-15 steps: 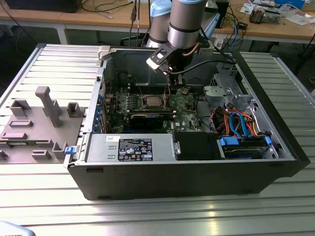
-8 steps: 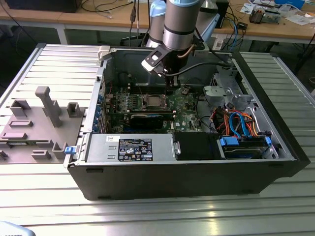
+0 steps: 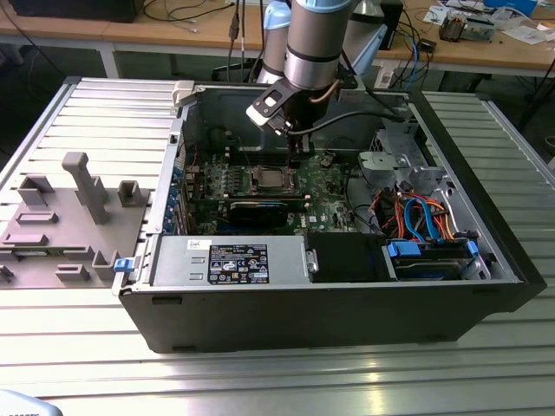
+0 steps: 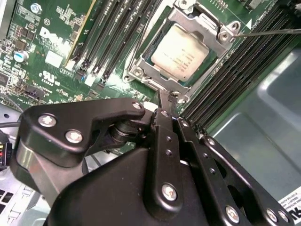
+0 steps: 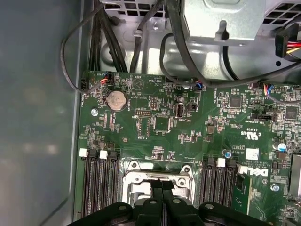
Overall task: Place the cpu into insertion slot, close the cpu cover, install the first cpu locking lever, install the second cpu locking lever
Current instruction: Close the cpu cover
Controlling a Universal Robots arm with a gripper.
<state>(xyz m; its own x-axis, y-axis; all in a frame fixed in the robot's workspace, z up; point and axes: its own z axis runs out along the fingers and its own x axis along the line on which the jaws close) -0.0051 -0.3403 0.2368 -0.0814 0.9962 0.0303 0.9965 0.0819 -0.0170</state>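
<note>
1. Gripper [image 4: 162, 96] is closed: fingers pressed together, nothing visible between them. Its tip sits at the edge of the cpu cover [image 4: 149, 75]; I can't tell if it touches.
2. cpu [image 4: 181, 54] lies flat in the insertion slot [image 4: 190, 81], silver top up, with the cover frame down around it.
3. A thin metal lever [image 4: 268, 32] runs out from one corner of the cover, over the memory slots [image 4: 117, 33].
4. In the exterior view the arm reaches down into the open computer case [image 3: 347, 303], with the gripper [image 3: 297, 143] just above centre of frame. The cpu [image 3: 267, 179] is just below and to the left of it.
5. In the first wrist view the closed gripper [image 5: 162, 184] sits over the socket frame, with the green motherboard [image 5: 160, 122] beyond it.
6. Grey fixture tray [image 3: 78, 208] sits at left of the exterior view, on the ribbed metal table [image 3: 260, 381].
</note>
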